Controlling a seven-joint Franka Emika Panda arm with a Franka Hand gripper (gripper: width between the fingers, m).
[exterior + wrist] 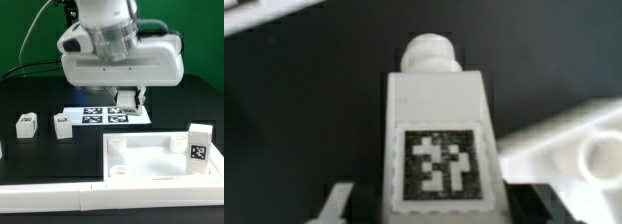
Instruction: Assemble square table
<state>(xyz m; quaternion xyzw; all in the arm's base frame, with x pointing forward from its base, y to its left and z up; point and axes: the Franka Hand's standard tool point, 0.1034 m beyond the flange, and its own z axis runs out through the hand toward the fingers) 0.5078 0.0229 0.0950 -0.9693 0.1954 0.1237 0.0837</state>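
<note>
While the arm reaches down over the far side of the matte black counter [30, 95] in the exterior view, its bulky white wrist fills the upper middle. The pincer [127, 99] hangs just above the marker board [100, 116], a small white piece between its dark fingers. Three more blocky white tagged legs show. The outer leg [25, 124] and the inner leg [62, 125] rest apart on the exterior view's left, and the upright leg [200, 143] stands at the right corner of the square plate [150, 165]. That smooth white plastic plate lies nearest the camera, beside one long border rail [60, 200]. In the wrist view the pincer [432, 203] is clamped on the held leg [438, 110], a squared block with a rounded peg and one black-and-white tag. A round corner socket [594, 150] lies beside it.
</note>
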